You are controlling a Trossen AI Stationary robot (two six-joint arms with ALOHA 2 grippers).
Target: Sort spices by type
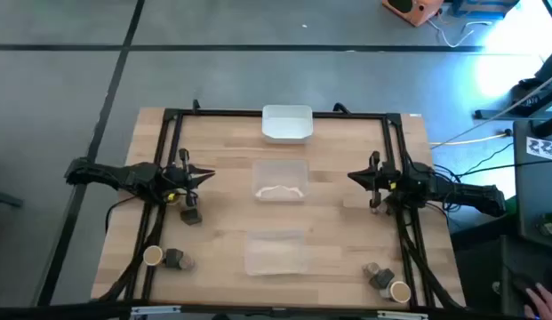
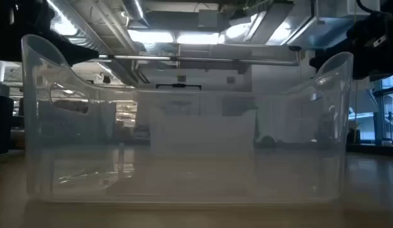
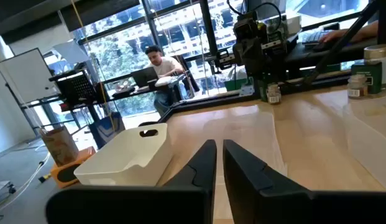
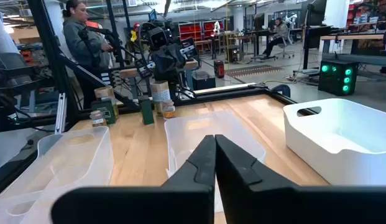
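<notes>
Left claw (image 1: 207, 177) at nine o'clock and right claw (image 1: 353, 177) at three both pinch together, empty. Spices (image 1: 166, 258) sit unsorted (near corners) on the worktop (image 1: 222, 222).

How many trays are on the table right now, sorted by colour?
White: 1, the white tray at the far edge.
Clear: 2, the middle clear tray and the front clear tray.
Total: 3 trays.
</notes>
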